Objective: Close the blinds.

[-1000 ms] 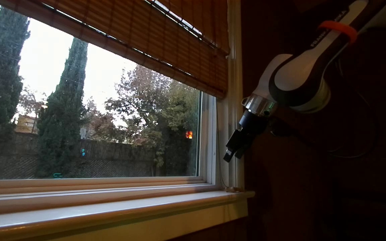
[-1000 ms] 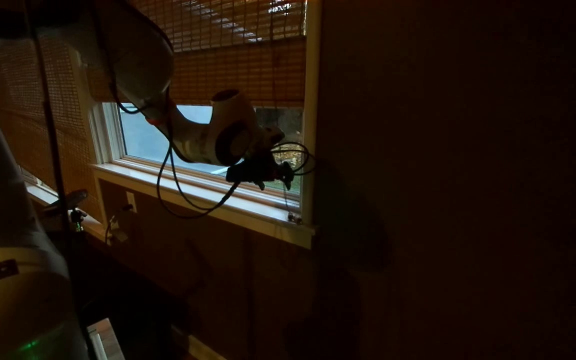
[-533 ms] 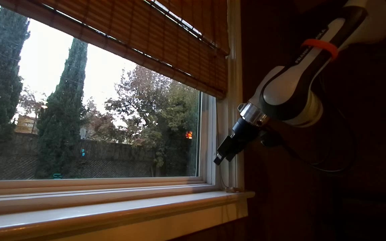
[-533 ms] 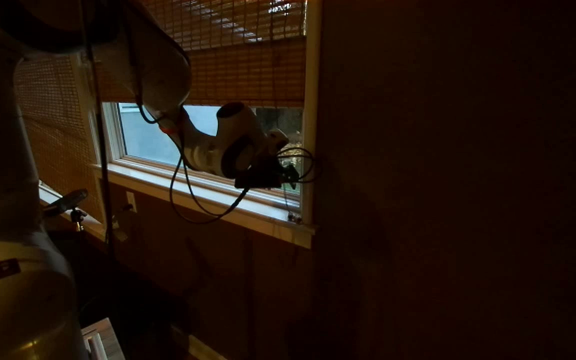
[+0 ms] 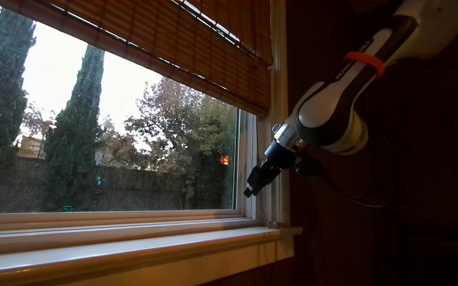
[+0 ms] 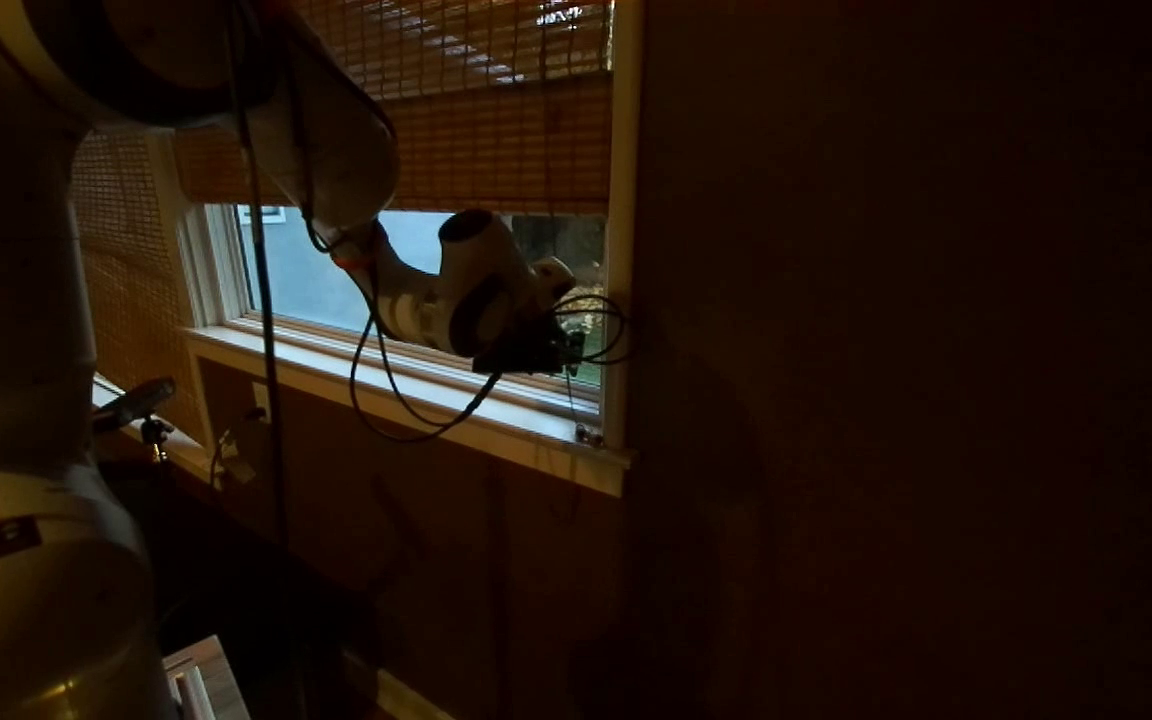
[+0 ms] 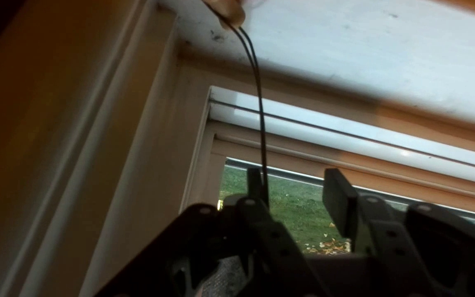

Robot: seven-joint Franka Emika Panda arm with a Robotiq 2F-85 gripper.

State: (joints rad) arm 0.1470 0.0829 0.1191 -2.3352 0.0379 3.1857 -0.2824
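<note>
Dark brown wall [image 6: 836,350], spread out past the right edge of a wide window [image 5: 141,159]. Beyond the glass, tall trees [image 5: 73,119]; around it, a pale frame [image 5: 279,119]. Over the upper part, the brown woven blinds [image 5: 197,55]. Hang partway down in both exterior views, with light between the slats; stop well above the sill [image 5: 133,245] and leave the lower glass uncovered. Along the window's bottom edge, that sill, pale and shiny on top. In from the upper right in an exterior view, a white and black arm [image 5: 324,111] with an orange band [image 5: 365,62], slanting down toward the sill's right corner. Below it, a loop of black cable [image 6: 479,397]. At the arm's tip, the gripper [image 7: 297,185], tilted downward, above the sill near that right corner and lower than the blinds' bottom edge. In the wrist view, jaws well apart, with a plain gap between and nothing gripped. Just beside the inner side of a fingertip [image 7: 254,183], thin dark cords [image 7: 262,119]; cannot tell whether touching or apart. Run down near the frame's right side to a small tan knob [image 7: 231,12], set on the sill close to its right corner.
</note>
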